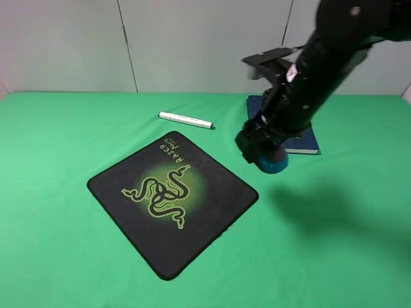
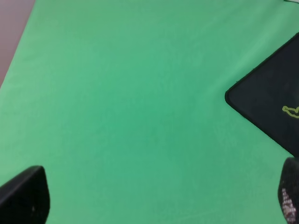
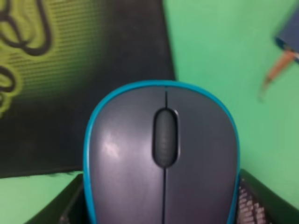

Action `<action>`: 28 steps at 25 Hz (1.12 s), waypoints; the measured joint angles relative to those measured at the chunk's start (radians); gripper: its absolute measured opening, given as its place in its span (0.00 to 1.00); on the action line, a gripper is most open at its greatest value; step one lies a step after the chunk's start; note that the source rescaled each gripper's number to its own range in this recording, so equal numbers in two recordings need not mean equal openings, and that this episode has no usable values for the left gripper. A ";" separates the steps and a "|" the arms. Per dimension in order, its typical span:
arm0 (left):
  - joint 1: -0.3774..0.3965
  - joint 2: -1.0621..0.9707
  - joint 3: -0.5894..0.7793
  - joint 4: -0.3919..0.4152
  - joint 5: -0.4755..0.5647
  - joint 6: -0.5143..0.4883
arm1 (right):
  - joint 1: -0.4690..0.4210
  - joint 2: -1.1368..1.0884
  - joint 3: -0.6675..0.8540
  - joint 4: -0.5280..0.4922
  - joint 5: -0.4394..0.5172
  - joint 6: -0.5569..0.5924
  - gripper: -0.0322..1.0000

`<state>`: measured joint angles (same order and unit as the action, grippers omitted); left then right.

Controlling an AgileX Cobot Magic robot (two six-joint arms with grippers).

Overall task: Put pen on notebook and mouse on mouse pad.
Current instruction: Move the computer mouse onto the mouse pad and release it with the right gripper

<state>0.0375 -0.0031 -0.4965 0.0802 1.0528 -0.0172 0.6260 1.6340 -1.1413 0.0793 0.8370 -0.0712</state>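
The grey-topped, blue-sided mouse sits between the fingers of my right gripper, which is shut on it. It hangs well above the cloth, beside the mouse pad's right corner; its blue underside shows below the fingers. The black mouse pad with the green snake logo lies mid-table, turned like a diamond. Beyond the pad's far corner the white pen rests on the cloth. The navy notebook lies behind the right arm, mostly hidden; its corner and orange ribbon show. My left gripper is open over bare cloth, with one corner of the pad in its view.
A green cloth covers the whole table, and a pale wall stands behind it. The right arm reaches in from the upper right, above the notebook. The left arm is outside the exterior high view.
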 joint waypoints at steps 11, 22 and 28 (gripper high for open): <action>0.000 0.000 0.000 0.000 0.000 0.000 | 0.205 0.227 -0.226 -0.021 0.043 0.035 0.58; 0.000 0.000 0.000 0.000 0.000 0.000 | 0.258 0.487 -0.438 -0.023 0.044 0.032 0.58; 0.000 0.000 0.000 0.000 0.000 0.000 | 0.258 0.584 -0.506 -0.039 0.029 0.006 0.58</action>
<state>0.0375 -0.0031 -0.4965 0.0802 1.0528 -0.0172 0.8843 2.2184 -1.6475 0.0398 0.8662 -0.0655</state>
